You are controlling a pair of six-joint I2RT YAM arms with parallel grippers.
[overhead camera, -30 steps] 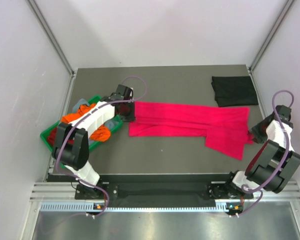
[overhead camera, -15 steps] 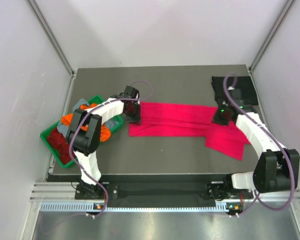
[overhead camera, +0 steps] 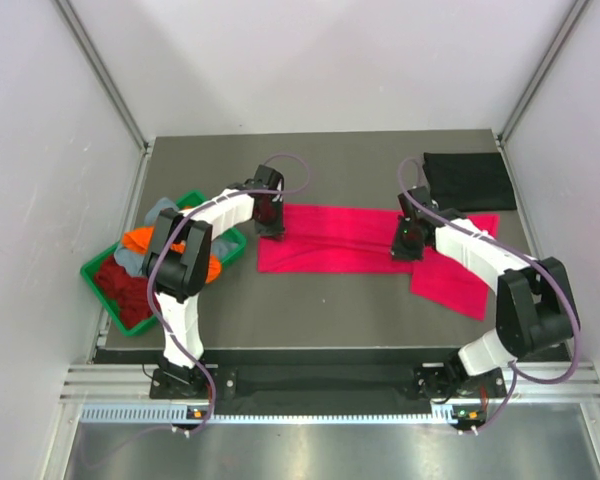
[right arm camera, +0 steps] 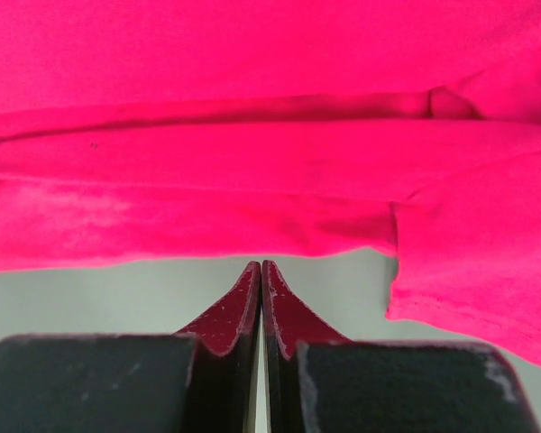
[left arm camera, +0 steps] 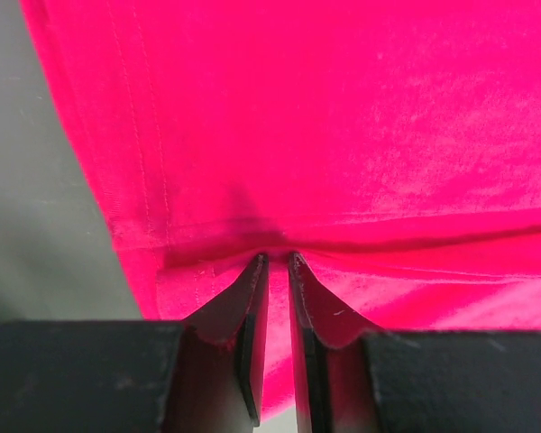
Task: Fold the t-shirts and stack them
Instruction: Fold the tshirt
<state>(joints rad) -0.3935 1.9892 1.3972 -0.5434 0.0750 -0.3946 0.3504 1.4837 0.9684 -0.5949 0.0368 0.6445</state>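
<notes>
Mid-fold on the pink shirt [overhead camera: 340, 245], stretched as a band across the frame's middle: the left gripper [left arm camera: 275, 260] pinches a fold at its left end, the right gripper [right arm camera: 261, 265] sits closed at its lower edge, likely needing a surer bite before lifting.

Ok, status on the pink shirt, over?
Left fingers pinched on bright pink-red cloth t-shirt, left end. Right fingers shut at its edge, grip unconfirmed. Neighbours: green basket of clothes; folded black t-shirt, apart, far right.
</notes>
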